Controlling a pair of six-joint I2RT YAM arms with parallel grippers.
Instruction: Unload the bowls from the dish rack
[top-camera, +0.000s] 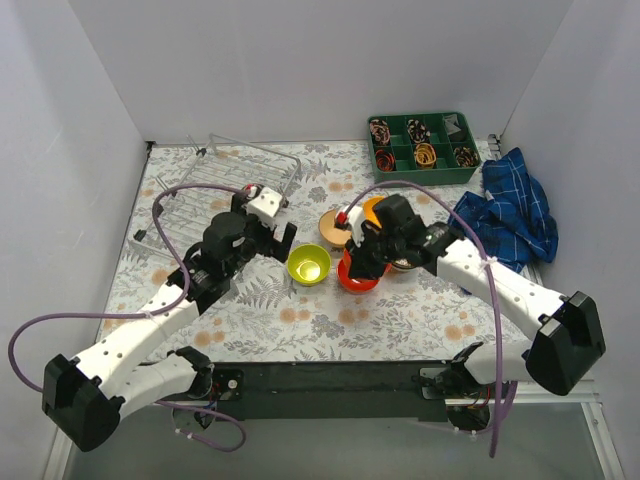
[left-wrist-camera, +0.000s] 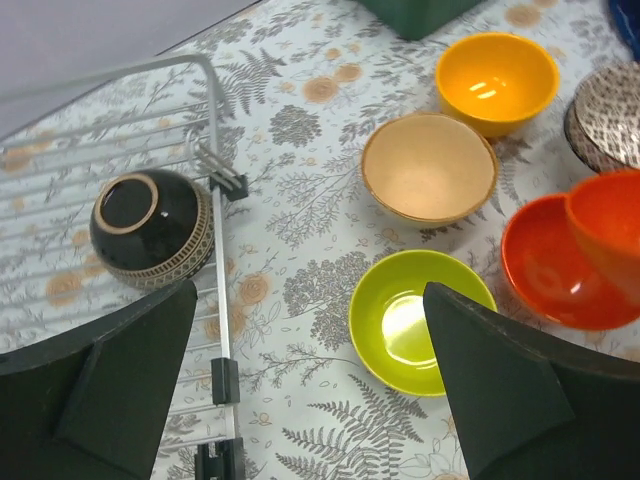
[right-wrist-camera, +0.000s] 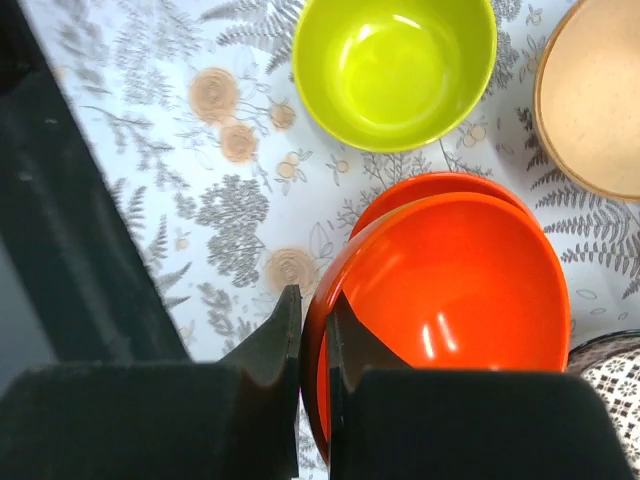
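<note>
Starting nearest the arm bases, we take the lime green bowl (top-camera: 309, 264), upright on the table (top-camera: 250, 310), as our mark. The left gripper (left-wrist-camera: 310, 300) hovers just left of it, jaws spread wide with nothing between them. The right gripper (right-wrist-camera: 313, 298) sits just right of it, jaws clamped on the rim of a red-orange bowl (right-wrist-camera: 450, 300), which tilts over a second red-orange bowl (right-wrist-camera: 425, 185) resting beside the lime one.

Just beyond the lime bowl stands a beige bowl (left-wrist-camera: 428, 167); farther back and to the right is a yellow-orange bowl (left-wrist-camera: 497, 80); a grey-patterned bowl (left-wrist-camera: 610, 115) lies right of that, behind the red pair.

Left of the lime bowl we see the dish rack (top-camera: 220, 180), with a dark brown bowl (left-wrist-camera: 150, 225) bottom-up on its bars near its right side.

Far beyond and to the right sit a green compartment tray (top-camera: 422, 145) and a blue checked cloth (top-camera: 515, 205).
</note>
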